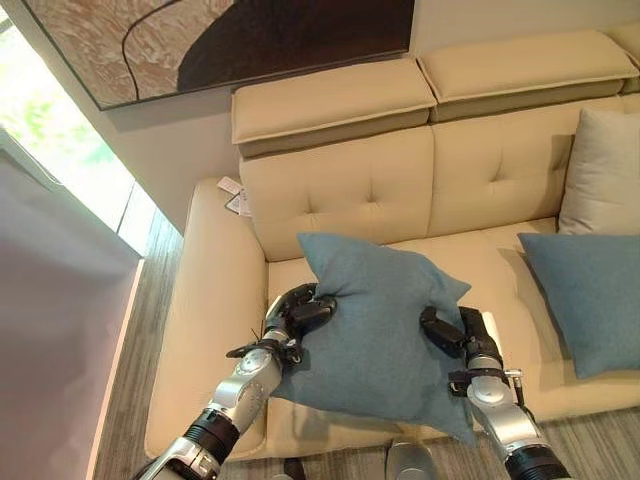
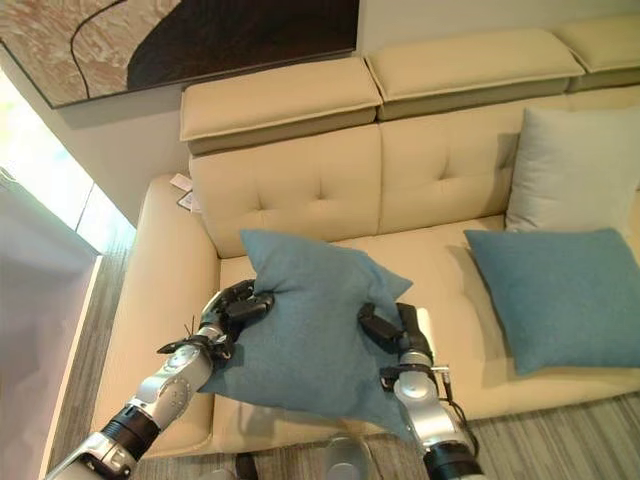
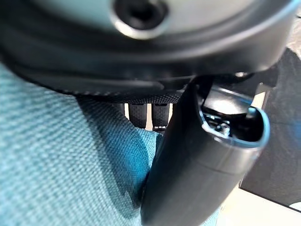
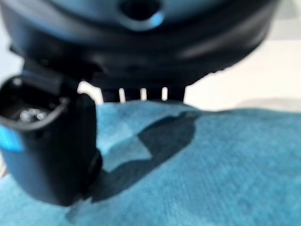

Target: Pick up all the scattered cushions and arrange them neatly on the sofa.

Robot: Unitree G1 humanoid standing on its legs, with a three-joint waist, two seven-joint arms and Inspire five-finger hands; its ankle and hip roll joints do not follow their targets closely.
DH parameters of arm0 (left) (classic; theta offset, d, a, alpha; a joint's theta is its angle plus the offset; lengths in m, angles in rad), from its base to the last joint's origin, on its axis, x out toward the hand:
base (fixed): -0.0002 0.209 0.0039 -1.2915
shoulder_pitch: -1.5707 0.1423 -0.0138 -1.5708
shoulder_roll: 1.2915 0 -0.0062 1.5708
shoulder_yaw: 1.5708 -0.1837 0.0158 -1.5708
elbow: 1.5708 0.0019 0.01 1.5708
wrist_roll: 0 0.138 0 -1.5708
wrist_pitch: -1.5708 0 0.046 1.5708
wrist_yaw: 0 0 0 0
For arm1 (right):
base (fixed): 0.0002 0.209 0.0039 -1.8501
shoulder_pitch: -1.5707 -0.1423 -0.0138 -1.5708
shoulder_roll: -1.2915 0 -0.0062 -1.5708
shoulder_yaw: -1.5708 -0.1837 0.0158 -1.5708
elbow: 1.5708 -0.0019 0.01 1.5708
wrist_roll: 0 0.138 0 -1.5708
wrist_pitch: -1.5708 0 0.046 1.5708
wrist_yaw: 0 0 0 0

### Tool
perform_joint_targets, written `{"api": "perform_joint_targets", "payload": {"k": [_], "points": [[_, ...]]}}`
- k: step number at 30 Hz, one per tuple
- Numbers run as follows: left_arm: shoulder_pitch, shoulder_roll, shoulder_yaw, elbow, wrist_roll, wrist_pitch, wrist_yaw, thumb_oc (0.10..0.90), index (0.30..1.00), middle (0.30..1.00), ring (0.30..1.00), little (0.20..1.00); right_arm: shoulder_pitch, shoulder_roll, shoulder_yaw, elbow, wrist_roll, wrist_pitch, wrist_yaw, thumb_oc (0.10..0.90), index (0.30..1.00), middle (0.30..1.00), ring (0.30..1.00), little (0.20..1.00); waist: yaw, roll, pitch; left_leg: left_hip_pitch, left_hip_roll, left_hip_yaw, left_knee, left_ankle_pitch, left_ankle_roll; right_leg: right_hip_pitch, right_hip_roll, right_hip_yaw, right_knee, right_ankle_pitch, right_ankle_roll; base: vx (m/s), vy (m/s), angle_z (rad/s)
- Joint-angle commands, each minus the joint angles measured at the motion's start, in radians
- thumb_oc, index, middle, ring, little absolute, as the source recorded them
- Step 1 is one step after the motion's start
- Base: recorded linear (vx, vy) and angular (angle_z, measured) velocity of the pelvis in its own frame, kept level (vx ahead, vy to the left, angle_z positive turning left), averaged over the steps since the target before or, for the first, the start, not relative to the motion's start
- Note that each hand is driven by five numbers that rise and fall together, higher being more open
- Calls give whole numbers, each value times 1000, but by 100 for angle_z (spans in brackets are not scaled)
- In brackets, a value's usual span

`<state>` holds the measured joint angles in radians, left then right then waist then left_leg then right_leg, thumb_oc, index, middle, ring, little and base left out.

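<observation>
Blue cushion [image 1: 375,330] between both robot hands

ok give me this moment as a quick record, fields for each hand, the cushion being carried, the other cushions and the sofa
left hand: fingers curled round the left edge of the held cushion
right hand: gripping the right edge of the same cushion
held cushion: blue, between both hands, over the sofa's left seat at its front edge
blue cushion: propped up on the seat to the right
pale grey cushion: leaning upright against the backrest, behind that blue one
sofa: cream, tufted back
left to do: placing the held cushion
</observation>
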<state>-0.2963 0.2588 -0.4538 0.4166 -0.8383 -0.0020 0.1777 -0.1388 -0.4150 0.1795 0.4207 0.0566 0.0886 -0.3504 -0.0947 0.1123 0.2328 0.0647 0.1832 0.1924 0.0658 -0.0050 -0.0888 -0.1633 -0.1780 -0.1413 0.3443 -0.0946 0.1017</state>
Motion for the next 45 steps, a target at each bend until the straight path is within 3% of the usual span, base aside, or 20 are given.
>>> {"api": "perform_joint_targets", "payload": {"k": [1, 2, 6, 7, 8, 10, 12, 16, 20, 22, 23, 24, 28, 30, 31, 33, 35, 41, 45], "points": [[-164, -75, -87, -162, 48, -83, -65, 400, 300, 300, 300, 300, -163, 91, 49, -198, -13, -129, 28, 400, 300, 300, 300, 300, 7, -65, -104, 0, 21, -45, 102, -136, -9, 185, -94, 73, -209, 41, 85, 62, -306, -4], [-167, -69, -72, -151, 59, -84, -59, 400, 300, 300, 300, 300, -162, 69, 49, -220, -21, -136, 32, 400, 300, 300, 300, 300, 8, -66, -106, 7, 60, -58, 101, -114, -25, 200, -47, 64, -204, -1, 58, 67, -335, 2], [-193, -59, -43, -127, 68, -80, -36, 400, 300, 300, 300, 300, -168, 42, 29, -245, -24, -145, 18, 400, 300, 300, 300, 300, 4, -57, -103, -11, 124, -84, 122, -3, -51, 241, 24, 39, -220, -37, 16, 55, -275, 8], [-204, -56, -37, -120, 82, -74, -30, 400, 300, 300, 300, 300, -176, 23, 16, -249, -25, -147, 4, 400, 300, 300, 300, 300, 1, -65, -95, -36, 141, -70, 168, 34, -39, 259, 41, 20, -231, -44, -4, 40, -316, 17], [-212, -58, -32, -114, 88, -73, -22, 400, 300, 300, 300, 300, -183, 13, 9, -253, -25, -147, -3, 400, 300, 300, 300, 300, -2, -71, -92, -48, 142, -44, 183, 25, -28, 270, 42, 3, -241, -47, -11, 36, -248, 25], [-217, -56, -27, -112, 90, -75, -15, 400, 300, 300, 300, 300, -192, 4, 7, -252, -31, -144, -8, 400, 300, 300, 300, 300, -1, -73, -88, -51, 131, -31, 179, 12, -24, 276, 41, -3, -245, -51, -13, 41, -71, 38], [-226, -53, 4, -118, 86, -91, 6, 400, 300, 300, 300, 300, -235, -9, 16, -237, -54, -136, -11, 400, 300, 300, 300, 300, 38, -72, -80, -107, 40, -121, 104, -9, -36, 272, 43, 5, -246, -54, -3, 90, -5, 26], [-249, -42, 28, -79, 61, -103, 2, 400, 300, 300, 300, 300, -258, -26, 29, -221, -88, -116, 10, 400, 300, 300, 300, 300, 36, -63, -96, -81, 28, -135, 4, 3, -40, 282, 39, -5, -245, -61, 12, 148, 71, 3], [-344, -12, 32, 4, 98, -109, -4, 400, 300, 300, 300, 300, -386, -70, 69, -134, -117, -101, 0, 400, 300, 300, 300, 300, 39, -59, -103, -68, 4, -133, -46, 16, -39, 286, 25, -2, -268, -49, 25, 130, 103, -5], [-421, 0, 28, 46, 139, -124, 5, 400, 300, 300, 300, 300, -507, -116, 109, -78, -154, -99, -4, 400, 300, 300, 300, 300, 44, -55, -85, -82, -7, -126, -71, 25, -34, 254, 16, 9, -282, -35, 35, -103, 140, 1], [-497, 13, 7, 75, 185, -149, 9, 400, 300, 300, 300, 300, -631, -199, 170, -24, -248, -89, -16, 400, 300, 300, 300, 300, 49, -55, -65, -123, -15, -122, -87, 35, -32, 195, 8, 16, -292, -14, 45, -182, 122, -15], [-503, 12, 10, 78, 185, -150, 9, 400, 300, 300, 300, 300, -641, -200, 175, -16, -247, -92, -18, 400, 300, 300, 300, 300, 49, -53, -67, -131, -14, -121, -86, 36, -32, 186, 8, 18, -289, -14, 45, -236, 133, -11], [-738, 17, -21, 230, 278, -206, 99, 400, 300, 300, 300, 300, -973, -264, 287, 131, -298, -55, -90, 400, 300, 300, 300, 300, 55, -51, -38, -269, -45, -110, -97, 54, -19, 4, -18, 47, -270, 35, 63, -178, 176, 12], [-833, 45, -47, 273, 460, -221, 170, 400, 300, 300, 300, 300, -1065, -296, 322, 183, -320, -61, -126, 400, 300, 300, 300, 300, 59, -54, -21, -311, -54, -107, -99, 65, -21, -38, -29, 51, -261, 48, 72, -68, 99, 2], [-834, 45, -47, 273, 460, -221, 170, 400, 300, 300, 300, 300, -1066, -296, 323, 183, -320, -61, -126, 400, 300, 300, 300, 300, 59, -54, -22, -312, -54, -107, -99, 66, -21, -39, -29, 51, -262, 48, 72, -67, 110, 3], [-996, 91, -88, 342, 569, -232, 242, 400, 300, 300, 300, 300, -1255, -367, 399, 218, -395, -30, -183, 400, 300, 300, 300, 300, 64, -56, 17, -365, -72, -97, -109, 82, -36, -81, -54, 40, -269, 72, 90, -65, 131, 6], [-1000, 92, -86, 343, 569, -233, 242, 400, 300, 300, 300, 300, -1261, -367, 402, 221, -394, -31, -183, 400, 300, 300, 300, 300, 63, -54, 18, -371, -72, -97, -108, 87, -35, -86, -53, 40, -272, 79, 89, -33, 55, 7], [-1205, 201, -154, 393, 718, -262, 367, 400, 300, 300, 300, 300, -1435, -394, 468, 252, -421, -37, -278, 400, 300, 300, 300, 300, 55, -51, 48, -443, -85, -82, -124, 103, -47, -153, -69, 39, -293, 112, 112, -13, 57, 2], [-1289, 170, -134, 477, 594, -285, 384, 400, 300, 300, 300, 300, -1507, -371, 534, 362, -409, -26, -297, 400, 300, 300, 300, 300, 53, -52, 66, -503, -93, -72, -136, 116, -45, -205, -71, 36, -320, 144, 128, -24, 34, 13]]}}
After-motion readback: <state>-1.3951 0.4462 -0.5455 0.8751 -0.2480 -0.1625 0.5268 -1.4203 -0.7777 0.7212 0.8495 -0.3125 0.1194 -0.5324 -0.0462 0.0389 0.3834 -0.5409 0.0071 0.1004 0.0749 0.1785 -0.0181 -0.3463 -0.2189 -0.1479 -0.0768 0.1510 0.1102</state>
